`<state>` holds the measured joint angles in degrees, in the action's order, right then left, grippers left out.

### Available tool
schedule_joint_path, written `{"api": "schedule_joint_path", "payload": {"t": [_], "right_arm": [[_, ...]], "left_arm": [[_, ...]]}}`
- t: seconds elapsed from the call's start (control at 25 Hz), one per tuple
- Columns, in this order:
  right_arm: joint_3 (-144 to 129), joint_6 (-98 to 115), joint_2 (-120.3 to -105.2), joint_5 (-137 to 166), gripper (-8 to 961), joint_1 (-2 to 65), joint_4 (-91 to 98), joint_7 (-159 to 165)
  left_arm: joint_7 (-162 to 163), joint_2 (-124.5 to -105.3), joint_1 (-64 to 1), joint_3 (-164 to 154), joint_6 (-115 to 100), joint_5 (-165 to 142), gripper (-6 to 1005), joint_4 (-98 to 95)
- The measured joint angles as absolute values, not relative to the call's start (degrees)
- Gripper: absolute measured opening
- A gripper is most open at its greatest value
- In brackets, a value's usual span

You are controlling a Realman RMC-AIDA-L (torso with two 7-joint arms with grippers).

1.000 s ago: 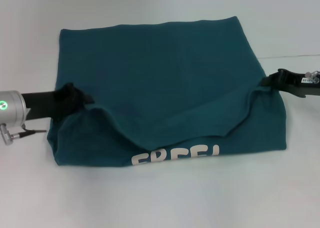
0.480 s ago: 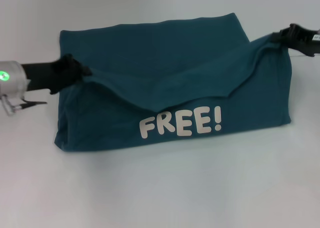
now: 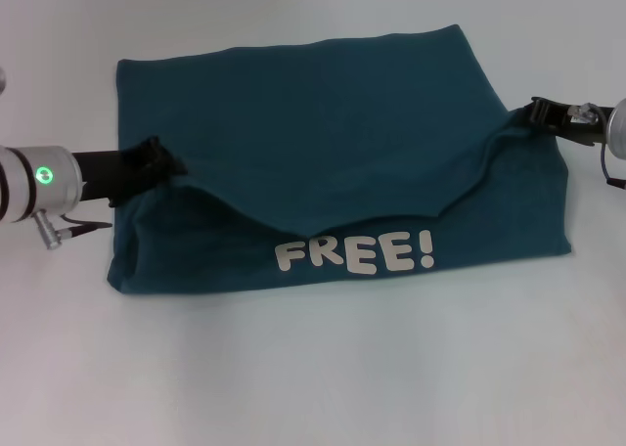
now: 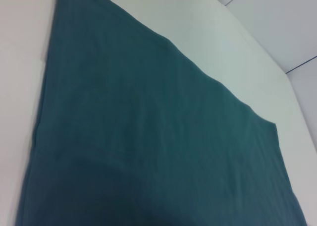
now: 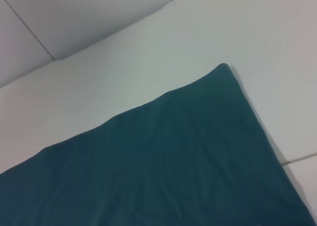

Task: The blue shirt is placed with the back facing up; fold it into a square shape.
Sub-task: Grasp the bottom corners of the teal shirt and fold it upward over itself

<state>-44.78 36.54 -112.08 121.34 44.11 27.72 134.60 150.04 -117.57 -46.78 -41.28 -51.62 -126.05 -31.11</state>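
Now I have both hands pinching the blue shirt on the table.
Left hand and right hand are clenched on the lifted near fold's side edges, lettering showing.

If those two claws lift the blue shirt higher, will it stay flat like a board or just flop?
Probably flop: the blue shirt already sags in the middle between the left gripper and the right gripper, each pinching a side of the lifted flap. It looks light, since thin pinches carry it. It likely won't slide; the rest lies flat on the table.
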Motion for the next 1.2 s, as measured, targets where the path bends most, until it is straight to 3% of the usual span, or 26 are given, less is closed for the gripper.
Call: {"api": "schedule_joint_path", "payload": {"t": [0.44,1.0,1.2], "right_arm": [[-44.8,39.9,-111.37,120.8,60,46.6,32.1,134.8],[-47.6,33.3,-111.52,121.2,62,48.8,27.4,132.2],[-47.6,34.4,-111.7,121.2,63,48.9,28.3,132.5]], "left_arm": [[152.4,-117.67,-45.3,-40.1,-52.5,-124.8,20,-36.5],[151.5,-118.14,-46.4,-41.2,-49.5,-125.0,20,-34.3],[151.6,-119.62,-45.9,-40.8,-49.1,-124.9,19,-36.9]]}}
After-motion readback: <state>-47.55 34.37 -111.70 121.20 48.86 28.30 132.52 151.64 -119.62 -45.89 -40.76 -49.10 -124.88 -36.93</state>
